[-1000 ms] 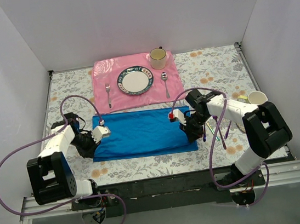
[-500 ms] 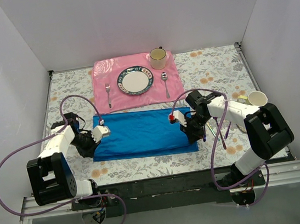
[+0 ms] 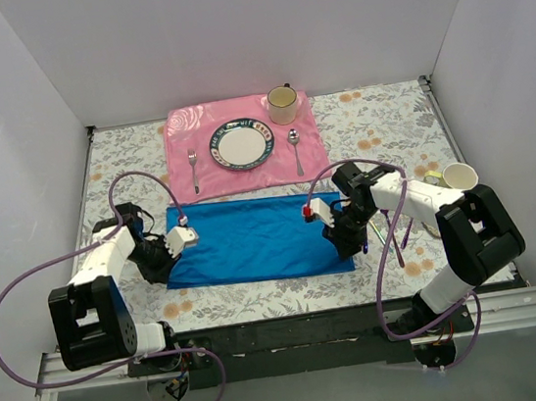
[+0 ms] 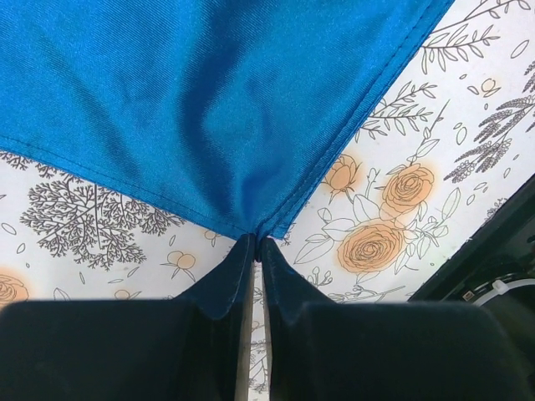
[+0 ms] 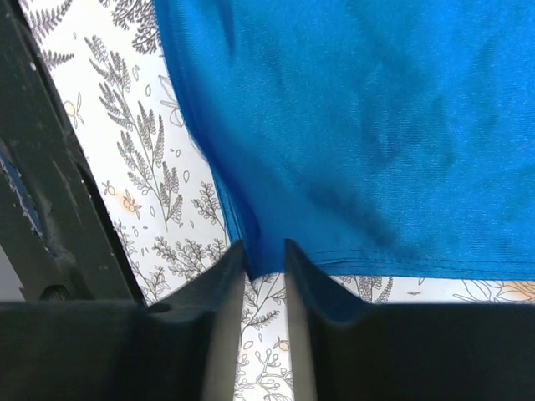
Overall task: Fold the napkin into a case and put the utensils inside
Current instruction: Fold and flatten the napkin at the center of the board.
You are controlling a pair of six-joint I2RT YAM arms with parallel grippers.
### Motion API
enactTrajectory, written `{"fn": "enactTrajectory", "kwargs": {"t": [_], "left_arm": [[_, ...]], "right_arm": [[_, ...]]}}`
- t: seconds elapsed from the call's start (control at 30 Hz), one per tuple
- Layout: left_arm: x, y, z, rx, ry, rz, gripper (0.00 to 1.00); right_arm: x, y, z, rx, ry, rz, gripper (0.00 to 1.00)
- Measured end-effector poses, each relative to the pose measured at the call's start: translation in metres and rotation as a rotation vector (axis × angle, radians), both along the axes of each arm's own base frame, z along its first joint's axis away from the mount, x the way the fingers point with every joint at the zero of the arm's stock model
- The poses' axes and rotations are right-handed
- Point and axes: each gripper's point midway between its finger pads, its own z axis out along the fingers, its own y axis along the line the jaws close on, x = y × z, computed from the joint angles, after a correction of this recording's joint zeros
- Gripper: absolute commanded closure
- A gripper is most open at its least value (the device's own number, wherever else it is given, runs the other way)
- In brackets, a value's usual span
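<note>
The bright royal-blue cloth napkin [image 3: 258,238] lay spread flat as a wide rectangle on the floral-printed table covering [image 3: 385,116], between the two arms and just nearer than the pink rose-patterned placemat [image 3: 180,133]. The left gripper [image 4: 256,242] sat low at the napkin's near-left corner. Its jaws were pressed almost together, with only a hairline gap between them, and the point of that corner was pinched between the tips. The right gripper [image 5: 265,251] sat at the near-right corner. Its jaws stood a narrow slit apart, and the hemmed corner lay loose between the tips, with cloth creasing up from them.

The slim iridescent utensils [image 3: 379,232] lay on the table just right of the napkin, partly hidden by the right arm, so single pieces could not be told apart.

On the placemat a blue-rimmed white plate [image 3: 240,145] stood between a plain silver fork [image 3: 194,169] and a plain silver spoon [image 3: 295,149], with a cream mug [image 3: 282,105] at the far-right corner. A white paper cup [image 3: 459,175] lay by the right wall
</note>
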Motion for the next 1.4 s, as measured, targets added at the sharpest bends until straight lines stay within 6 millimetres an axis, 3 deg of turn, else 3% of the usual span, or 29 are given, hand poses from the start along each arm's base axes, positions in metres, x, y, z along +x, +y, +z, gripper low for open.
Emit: {"fn": "enactTrajectory", "kwargs": {"t": [0.07, 0.13, 0.27, 0.43, 0.53, 0.8, 1.07, 1.4], "left_arm": [[0.000, 0.000, 0.001, 0.002, -0.002, -0.003, 0.74], [-0.001, 0.000, 0.002, 0.003, -0.001, -0.004, 0.69], [0.001, -0.001, 0.015, -0.004, -0.020, -0.011, 0.68], [0.019, -0.006, 0.043, -0.038, -0.084, 0.010, 0.67], [0.025, -0.011, 0.048, -0.065, -0.097, 0.046, 0.64], [0.031, -0.016, 0.041, -0.097, -0.071, 0.141, 0.54], [0.029, -0.017, 0.036, -0.101, -0.047, 0.174, 0.53], [0.029, -0.018, 0.036, -0.104, -0.042, 0.179, 0.54]], "right_arm": [[-0.002, -0.001, 0.000, -0.003, 0.009, 0.002, 0.50], [-0.005, -0.003, 0.001, -0.011, 0.021, 0.001, 0.50], [-0.006, -0.003, 0.010, -0.012, 0.024, 0.003, 0.50], [0.007, 0.008, 0.034, 0.024, -0.006, -0.018, 0.52], [0.012, 0.012, 0.038, 0.035, -0.013, -0.036, 0.53], [0.005, 0.003, 0.023, -0.028, -0.005, -0.051, 0.49], [-0.018, -0.001, 0.005, -0.113, -0.049, 0.044, 0.49], [-0.014, 0.002, -0.002, -0.166, -0.150, 0.099, 0.54]]}}
